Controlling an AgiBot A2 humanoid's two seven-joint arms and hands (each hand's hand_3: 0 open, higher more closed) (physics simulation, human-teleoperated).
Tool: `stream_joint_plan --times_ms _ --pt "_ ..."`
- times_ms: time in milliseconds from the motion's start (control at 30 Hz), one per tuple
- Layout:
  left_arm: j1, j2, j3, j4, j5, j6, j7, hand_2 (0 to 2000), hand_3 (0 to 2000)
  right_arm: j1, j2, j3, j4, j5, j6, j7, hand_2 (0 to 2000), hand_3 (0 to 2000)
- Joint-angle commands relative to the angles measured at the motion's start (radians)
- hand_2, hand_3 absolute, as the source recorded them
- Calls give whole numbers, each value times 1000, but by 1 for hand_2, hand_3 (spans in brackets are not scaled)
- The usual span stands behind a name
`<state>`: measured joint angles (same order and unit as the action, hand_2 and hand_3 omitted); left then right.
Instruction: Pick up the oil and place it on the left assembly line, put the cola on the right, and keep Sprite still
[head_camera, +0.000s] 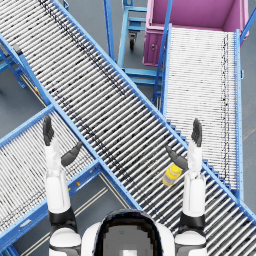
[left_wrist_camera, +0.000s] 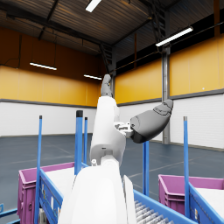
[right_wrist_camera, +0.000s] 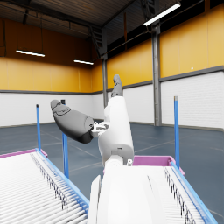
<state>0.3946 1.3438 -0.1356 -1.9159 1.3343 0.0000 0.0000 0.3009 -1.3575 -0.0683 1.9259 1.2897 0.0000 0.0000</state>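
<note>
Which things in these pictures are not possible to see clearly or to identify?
1. Yellow bottle, head view: too small, its label is unreadable; the right hand is close beside it.
2. Cola and Sprite: they appear in no view.
3. Pink bin, head view: cut off by the top edge.
4. Both wrist views: aimed too high, so no bottle shows.

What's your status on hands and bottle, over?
Left hand, right hand open, raised. Yellow bottle on middle conveyor, not held. No obstruction seen.

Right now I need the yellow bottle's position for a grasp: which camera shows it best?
The head view: the yellow bottle sits on the diagonal roller conveyor, close by the right hand. Both wrist views look out across the hall and show none of it.
</note>
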Motion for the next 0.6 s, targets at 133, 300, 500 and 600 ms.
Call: stream_joint_plan --times_ms 133,300,500,600 --pt "2 2 0 -2 0 0 0 0 0 -3 -4 -4 5 0 0 0 0 0" --pt "2 5 11 -5 0 0 0 0 0 -14 -10 -11 5 0 0 0 0 0" --pt "-11 11 13 -5 0 0 0 0 0 -59 -20 -3 19 0 0 0 0 0" --pt "-13 13 20 -17 0 0 0 0 0 -98 -24 12 35 0 0 0 0 0"
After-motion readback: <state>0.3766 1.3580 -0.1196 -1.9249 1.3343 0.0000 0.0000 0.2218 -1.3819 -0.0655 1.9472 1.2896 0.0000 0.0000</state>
